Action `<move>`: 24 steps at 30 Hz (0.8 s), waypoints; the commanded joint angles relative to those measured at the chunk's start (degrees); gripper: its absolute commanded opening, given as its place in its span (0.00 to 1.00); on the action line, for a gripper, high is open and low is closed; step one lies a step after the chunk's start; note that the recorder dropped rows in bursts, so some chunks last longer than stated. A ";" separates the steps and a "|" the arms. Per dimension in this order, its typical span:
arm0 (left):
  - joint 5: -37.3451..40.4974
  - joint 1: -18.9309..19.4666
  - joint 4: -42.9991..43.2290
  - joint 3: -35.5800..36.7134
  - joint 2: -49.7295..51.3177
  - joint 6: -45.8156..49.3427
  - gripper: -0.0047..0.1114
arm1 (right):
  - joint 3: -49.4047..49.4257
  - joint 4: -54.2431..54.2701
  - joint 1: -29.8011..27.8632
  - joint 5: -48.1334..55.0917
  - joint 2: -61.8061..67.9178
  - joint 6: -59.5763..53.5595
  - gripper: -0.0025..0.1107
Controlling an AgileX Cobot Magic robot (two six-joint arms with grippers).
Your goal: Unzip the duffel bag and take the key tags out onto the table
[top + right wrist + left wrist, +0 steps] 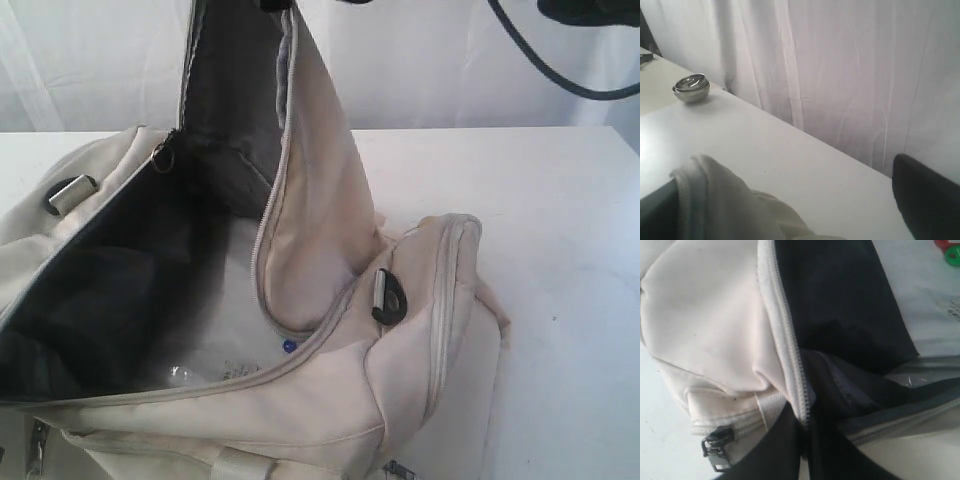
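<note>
The cream-white duffel bag [330,400] lies unzipped on the white table [560,220], its dark lining showing. Its top flap [300,150] is pulled upright to the frame's top edge. My left gripper [807,425] is shut on the flap's grey zip edge [790,350], with the zip pull [715,445] beside it. Red and green key tags [950,251] lie inside the bag on a pale printed packet, and a blue tag [289,345] peeks out under the flap. My right gripper [785,180] stands open above the table beside a fold of bag fabric [715,200]; one dark finger [927,200] shows.
A small metal bowl [691,88] sits far off on the table near the white curtain [840,65]. A black cable [545,60] and part of the left arm hang at the top right. A black strap ring [388,297] sits on the bag's end.
</note>
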 commanded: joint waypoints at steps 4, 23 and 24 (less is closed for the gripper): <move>2.49 0.17 0.25 0.17 -0.35 -0.07 0.04 | -0.58 1.98 -0.64 6.76 -1.91 -0.20 0.88; 2.87 0.17 0.14 0.17 -0.35 -0.07 0.04 | 1.84 1.98 -0.64 -7.76 3.12 9.38 0.89; 2.87 0.17 0.14 0.17 -0.35 -0.07 0.04 | 1.72 1.98 -0.64 -7.94 2.88 9.79 0.89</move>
